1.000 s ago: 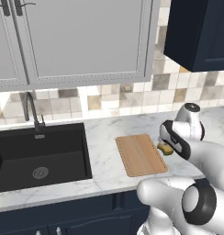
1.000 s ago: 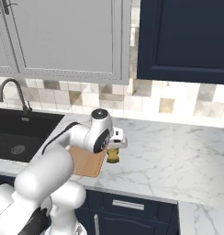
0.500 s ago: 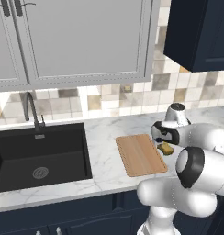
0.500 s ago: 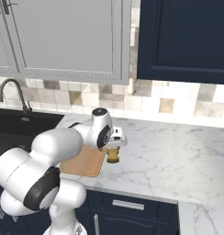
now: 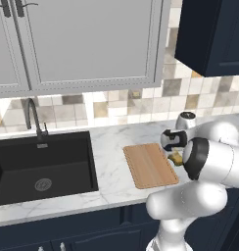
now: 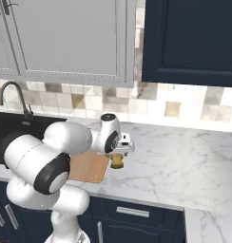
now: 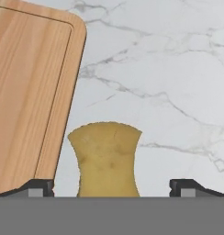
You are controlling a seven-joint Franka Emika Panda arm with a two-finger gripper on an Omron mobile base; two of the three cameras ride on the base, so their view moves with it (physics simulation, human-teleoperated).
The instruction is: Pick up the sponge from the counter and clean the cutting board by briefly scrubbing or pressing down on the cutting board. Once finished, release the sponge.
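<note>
The mustard-yellow sponge (image 7: 107, 158) lies on the white marble counter (image 7: 169, 82), just right of the wooden cutting board (image 7: 26, 92). My gripper (image 7: 111, 188) hangs straight over the sponge, open, one dark fingertip on each side and neither touching it. From the right base view the sponge (image 6: 117, 161) peeks out under the gripper (image 6: 119, 153), beside the cutting board (image 6: 88, 167). In the left base view the sponge (image 5: 176, 158) shows at the board's (image 5: 150, 164) right edge, partly hidden by my arm.
A black sink (image 5: 40, 166) with a dark faucet (image 5: 33, 117) sits left of the board. Tiled backsplash and wall cabinets rise behind. To the right of the sponge stretches open counter (image 6: 184, 166).
My arm has folded in closer to the base and the hand has sunk lower over the sponge. The jaws stay wide. Sponge and board have not moved.
</note>
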